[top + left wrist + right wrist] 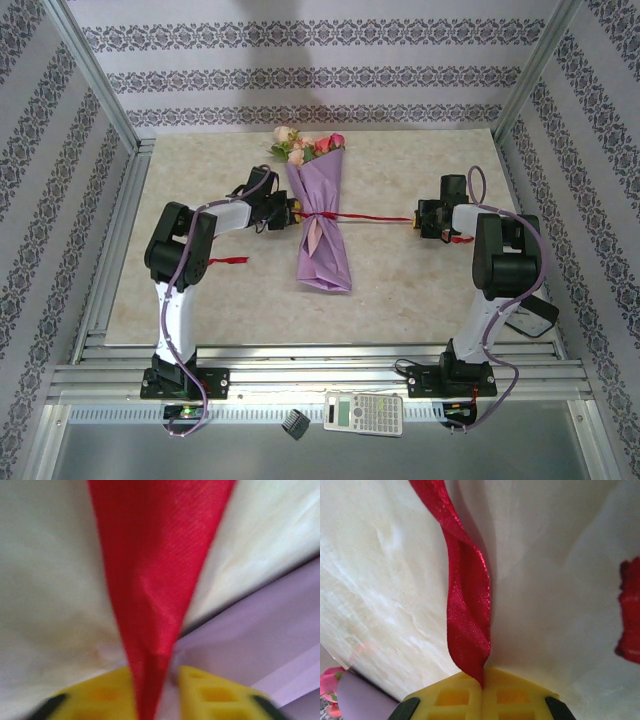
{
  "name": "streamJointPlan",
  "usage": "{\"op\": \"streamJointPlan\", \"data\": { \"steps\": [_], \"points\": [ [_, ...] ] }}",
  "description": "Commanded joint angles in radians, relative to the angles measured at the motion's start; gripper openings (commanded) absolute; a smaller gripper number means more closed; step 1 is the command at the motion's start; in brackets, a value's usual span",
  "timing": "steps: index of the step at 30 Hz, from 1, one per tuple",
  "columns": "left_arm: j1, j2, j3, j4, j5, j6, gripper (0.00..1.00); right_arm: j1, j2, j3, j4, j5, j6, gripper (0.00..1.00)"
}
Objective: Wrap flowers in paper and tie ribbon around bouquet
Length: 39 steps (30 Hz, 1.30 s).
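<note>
Beige marbled surface point(420, 290) carries the bouquet point(322, 240), which lies near its middle between the two arms. Seen from overhead, the bouquet's long axis runs from 12 o'clock to 6 o'clock, the foot leaning slightly toward 5. The lilac paper point(330, 262) forms a long creased wrap with a pale pink strip of its other side showing along the centre fold. The flowers point(305, 148), pink, cream and magenta roses with green leaves, stick out of the 12 o'clock end.

The red ribbon point(365, 215) crosses the wrap about halfway along and stretches taut toward 3 o'clock. A loose red end lies at 9 o'clock beside the left arm, and another bit shows by the right arm.

The left hand point(291, 210) sits just beside the wrap at 9 o'clock; the right hand point(422, 217) is well apart at 3 o'clock. The overhead view gives this whole layout, but the grips are too small to read there.

The wrist views show them. On the left, the yellow fingers point(210, 695) are closing on the ribbon, with lilac paper right next to them. On the right, the fingers meet on a twisted ribbon strand, and a pink bloom and the paper's edge sit at 7 o'clock.

A calculator point(363, 412) lies on the near frame at 6 o'clock.
</note>
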Motion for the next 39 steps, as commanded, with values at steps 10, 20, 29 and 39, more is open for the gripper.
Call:
{"op": "streamJointPlan", "data": {
  "steps": [10, 20, 29, 39],
  "points": [
    [-0.016, -0.004, -0.039, 0.083, -0.010, -0.058, 0.00, 0.118, -0.038, 0.167, -0.222, 0.042, -0.116, 0.55],
    [-0.016, -0.007, -0.050, 0.095, -0.012, -0.059, 0.00, 0.366, 0.069, 0.184, -0.021, -0.006, 0.196, 0.61],
    [-0.013, -0.014, -0.062, 0.107, -0.009, -0.057, 0.00, 0.407, 0.153, 0.221, 0.040, 0.017, 0.257, 0.31],
    [0.032, -0.093, -0.171, 0.179, -0.057, -0.061, 0.00, 0.390, 0.138, 0.025, 0.469, 0.197, 0.398, 0.00]
  ]
}}
